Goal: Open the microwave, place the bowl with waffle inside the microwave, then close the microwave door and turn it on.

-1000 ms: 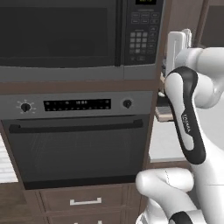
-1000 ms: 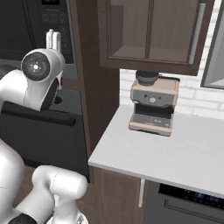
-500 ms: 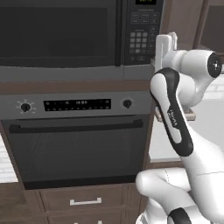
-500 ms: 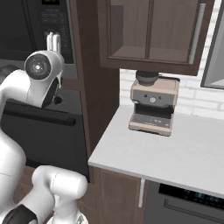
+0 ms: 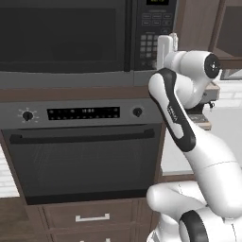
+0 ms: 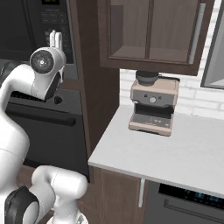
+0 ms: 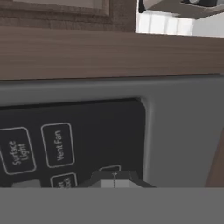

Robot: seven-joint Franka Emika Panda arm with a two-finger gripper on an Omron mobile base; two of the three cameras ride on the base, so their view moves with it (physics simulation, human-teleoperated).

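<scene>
The gripper [image 7: 114, 178], fingers pressed together and mostly cut off at the frame's bottom, sits against the flat dark keypad [image 5: 153, 29] at the right of the microwave [image 5: 85, 40], whose glossy glass door [image 5: 61, 34] is shut.

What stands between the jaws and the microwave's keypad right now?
Nothing visible does. The gripper, jaws shut, is up against the keypad panel at the right of the microwave. In the hand view its tips sit right at the buttons. The microwave door appears closed.
</scene>
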